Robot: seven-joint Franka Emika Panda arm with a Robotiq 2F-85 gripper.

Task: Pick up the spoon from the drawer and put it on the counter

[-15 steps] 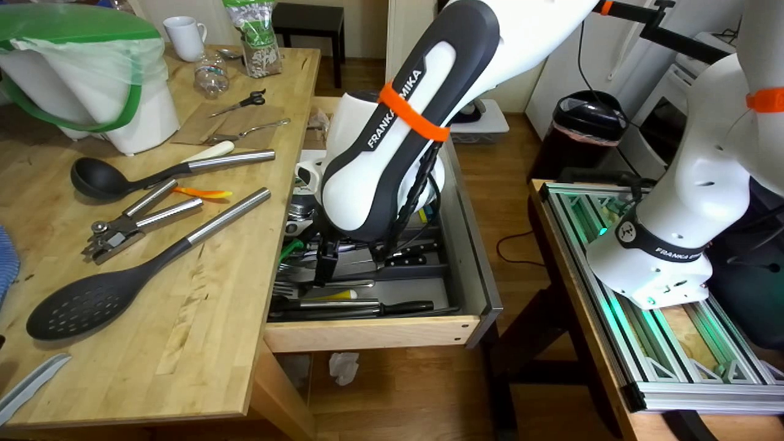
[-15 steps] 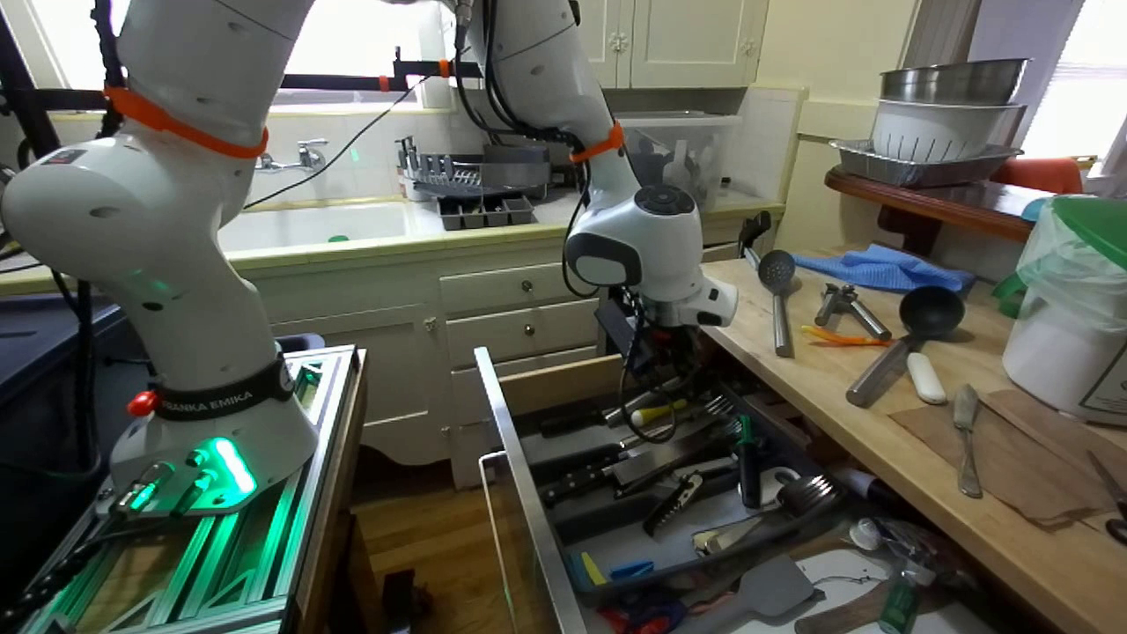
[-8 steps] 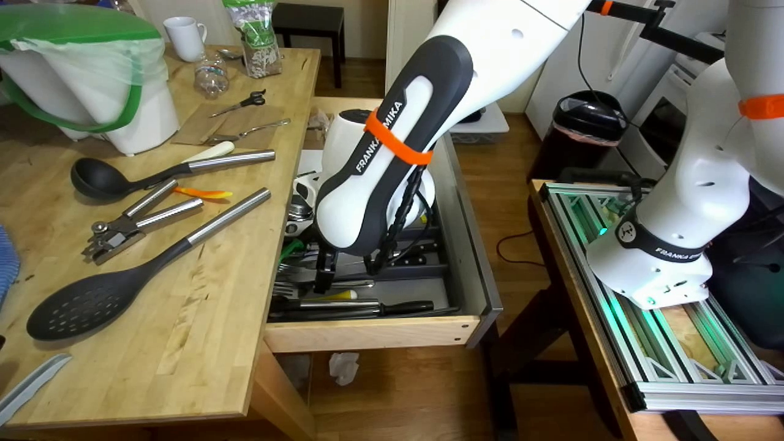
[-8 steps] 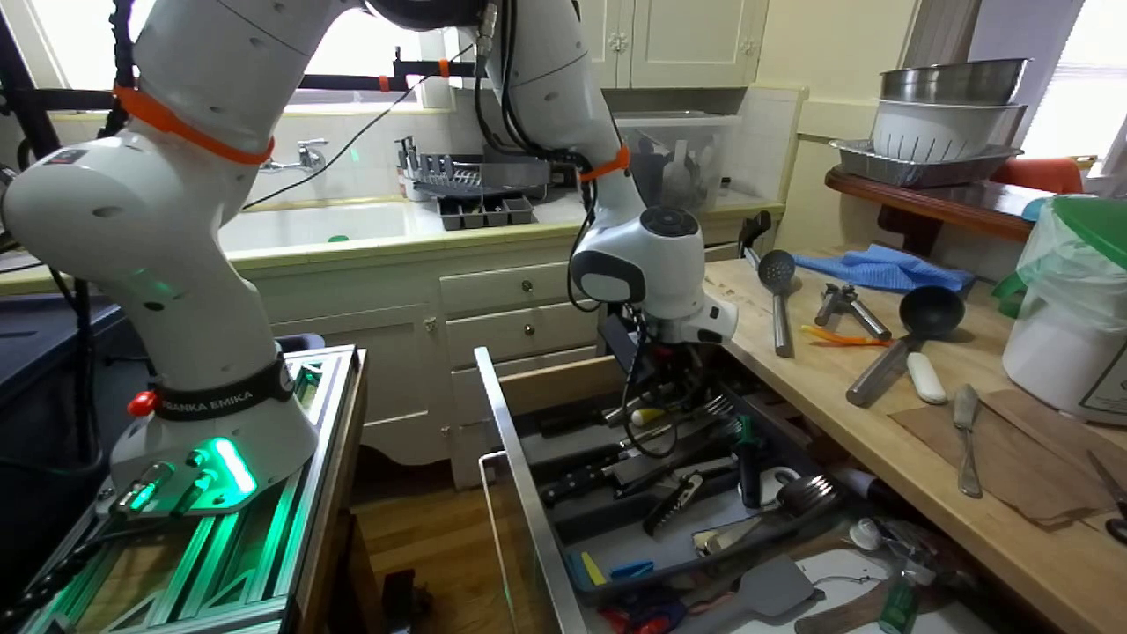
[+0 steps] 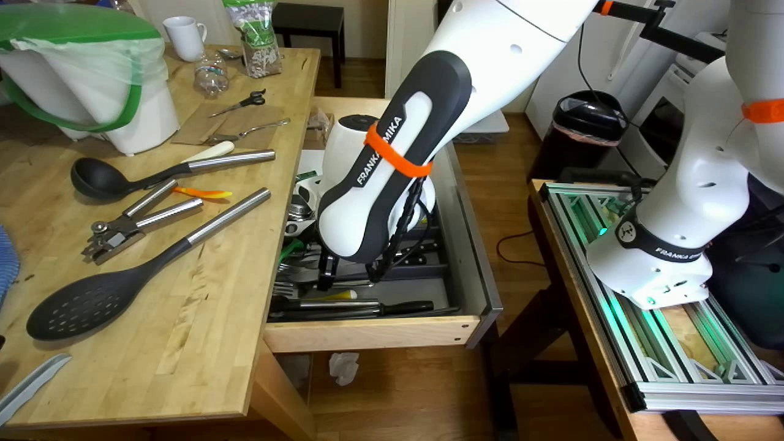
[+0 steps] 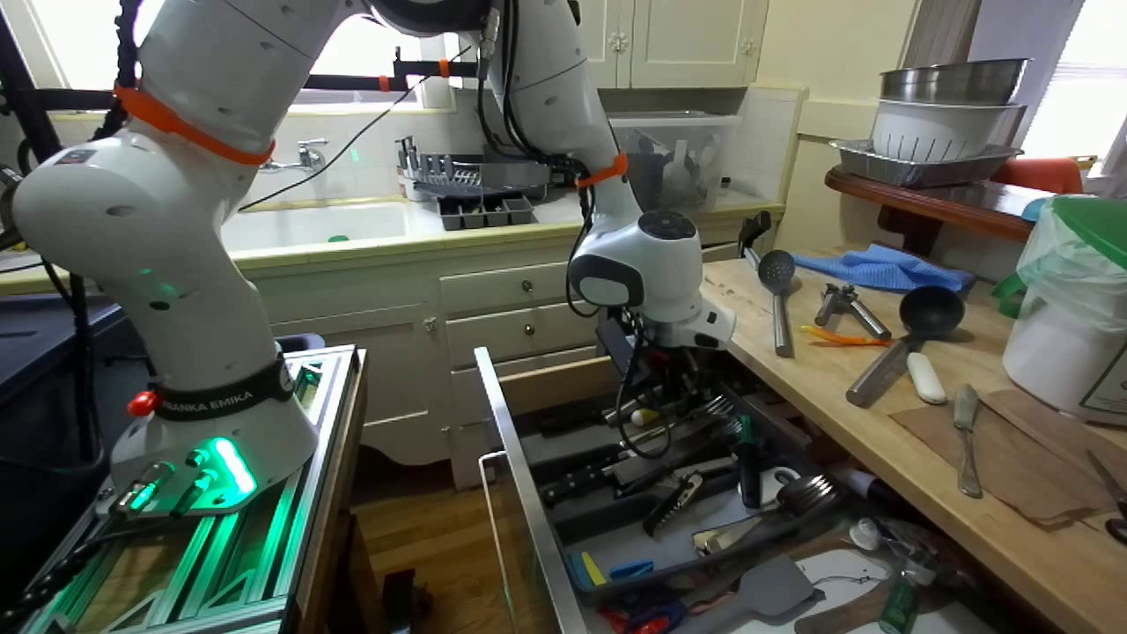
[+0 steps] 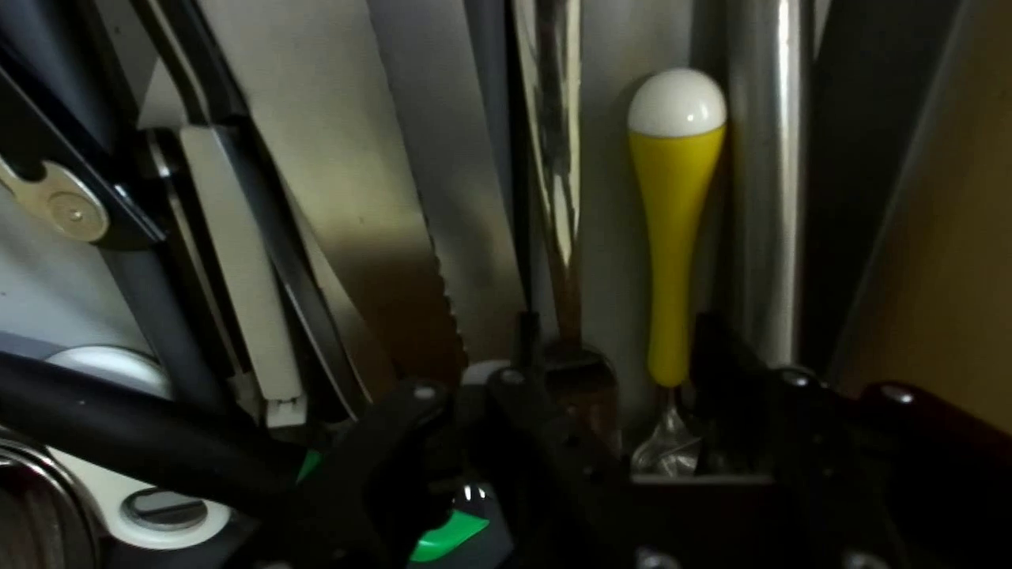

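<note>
Lying in the drawer (image 5: pixel 367 334), in the near compartment of the dark grey cutlery tray (image 5: pixel 422 290) as seen in an exterior view, the spoon (image 7: pixel 674 253) shows a yellow handle with a rounded white end, smooth and glossy. The handle is thickest by this end and becomes narrow toward the metal. In the wrist view only a short, shiny piece of the silver part is visible; the gripper (image 7: pixel 621 336) hides the rest. Just to the left of the spoon there lies a silver utensil (image 7: pixel 558 142), and just to the right a round metal handle (image 7: pixel 768 197).

The gripper has its two fingers (image 7: pixel 721 359) well apart, one at the left and one at the right, and it grips nothing. Between them, in this view, are the spoon and the silver utensil. The right finger is the closer one to the yellow handle; whether they touch, I cannot tell.

In an exterior view the arm (image 5: pixel 508 58) reaches from its base (image 5: pixel 649 263) at the right, and its forearm (image 5: pixel 421 110), with an orange band (image 5: pixel 398 157) around it, slants down to the left. In both exterior views the white wrist (image 6: pixel 665 273) is low above the drawer, near the edge of the counter (image 5: pixel 202 343), with the gripper below it pointing down.
</note>
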